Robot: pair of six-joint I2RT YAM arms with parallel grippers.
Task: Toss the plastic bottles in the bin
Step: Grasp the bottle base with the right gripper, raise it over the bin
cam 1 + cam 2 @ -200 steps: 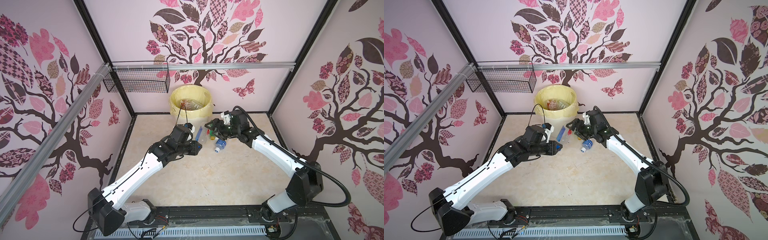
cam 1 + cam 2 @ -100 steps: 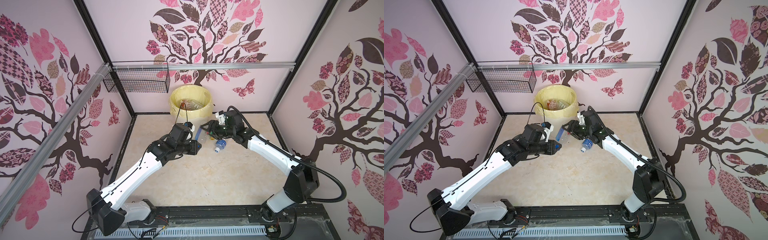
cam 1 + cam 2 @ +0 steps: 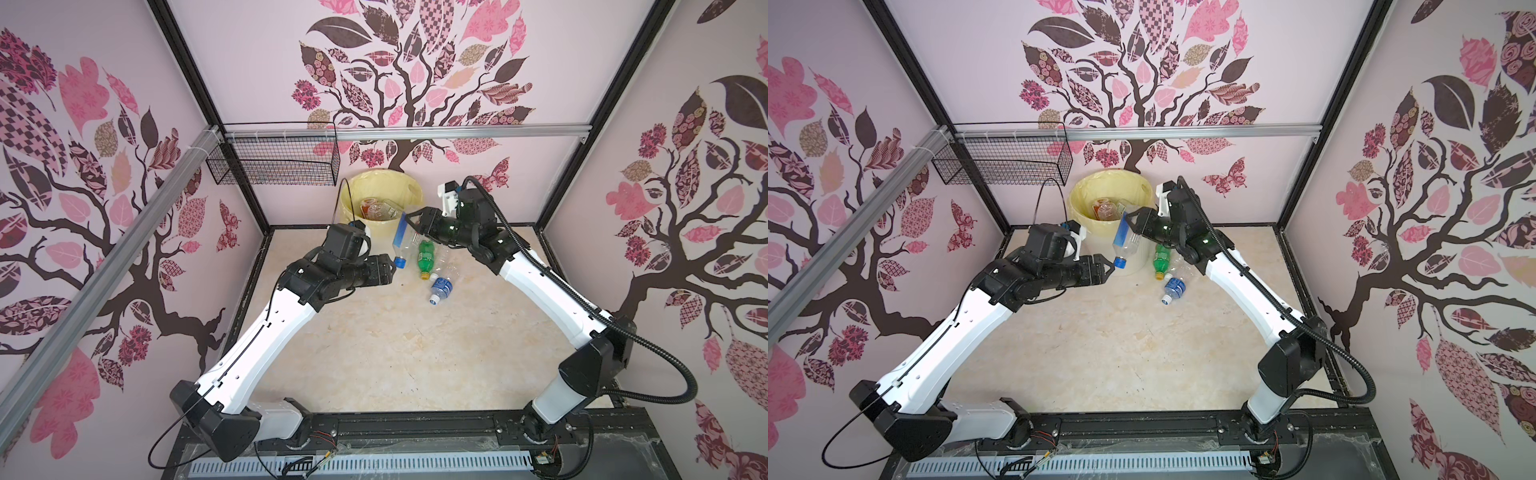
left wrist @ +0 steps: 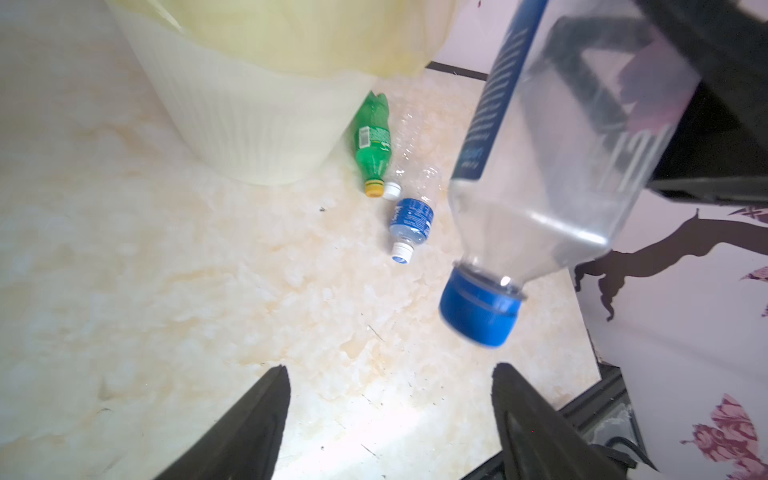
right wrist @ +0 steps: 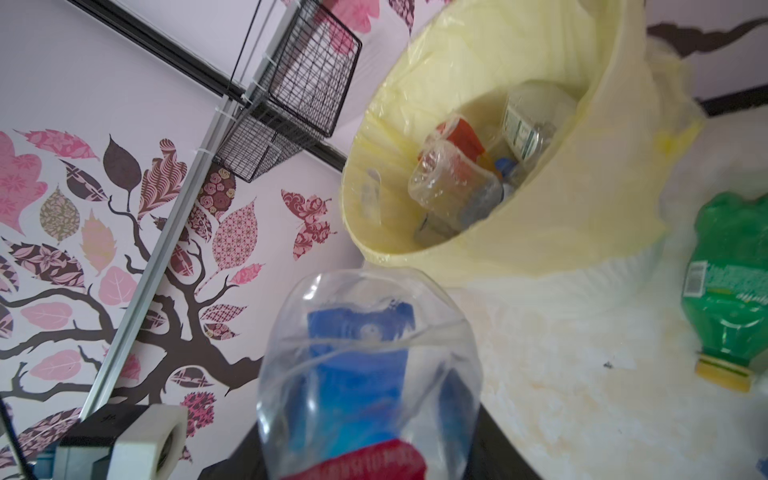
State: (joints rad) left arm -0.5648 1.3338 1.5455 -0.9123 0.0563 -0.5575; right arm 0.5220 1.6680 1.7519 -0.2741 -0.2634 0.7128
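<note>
top views, right gripper: I see my right gripper [image 3: 412, 218] clamped on the base end of the large clear bottle [image 3: 405, 237]. The bottle hangs tilted in the air, blue cap down, against the near wall of the bin [image 3: 376, 178].
top views, left gripper: my left gripper [image 3: 1108, 271] points at that cap from the left, jaws spread. There is a small gap to the cap, and nothing is held.
top views, floor: the green bottle [image 3: 426, 255] lies at the bin's foot. The small blue-labelled bottle [image 3: 441, 287] lies just beside its yellow cap end.
top views, surroundings: the wire basket [image 3: 1009, 164] hangs on the rail, up and left of the bin. Only these views show both arms at once.
left wrist, gripper: my two fingers [image 4: 257, 424] stand wide apart with only bare floor [image 4: 166, 270] between them. The big bottle's cap sits ahead and off to one side, clear of both.
left wrist, seen only here: a bare clear bottle [image 4: 409, 137] with a white cap lies between the green one and the small blue-labelled one. The bin's ribbed wall shows close up.
right wrist, gripper: the large clear bottle's base fills the lower frame and hides my jaws, so I read the grip from the other views.
right wrist, seen only here: I look down into the bin, where the bottles in the bin [image 5: 457, 183] lie crushed on the yellow liner. One has a red label, one a pale label.
</note>
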